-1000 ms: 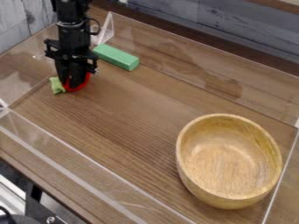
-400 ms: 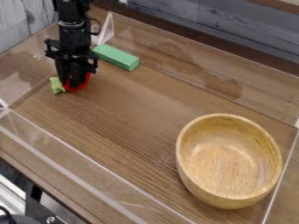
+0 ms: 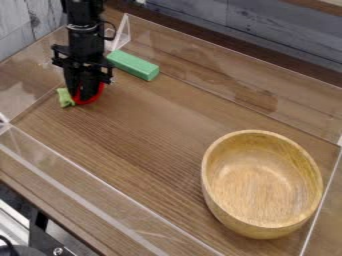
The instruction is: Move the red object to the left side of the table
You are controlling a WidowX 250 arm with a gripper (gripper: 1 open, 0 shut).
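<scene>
The red object (image 3: pixel 88 96) is a small bright red ball with a light green piece (image 3: pixel 64 97) sticking out on its left. It rests on the brown wood-grain table (image 3: pixel 147 140) near the far left. My black gripper (image 3: pixel 86 88) points straight down over it, its fingers shut on the red object. The top of the ball is hidden by the fingers.
A flat green rectangular block (image 3: pixel 134 66) lies just right of and behind the gripper. A large wooden bowl (image 3: pixel 263 182) sits at the front right. Low clear plastic walls (image 3: pixel 80 195) edge the tabletop.
</scene>
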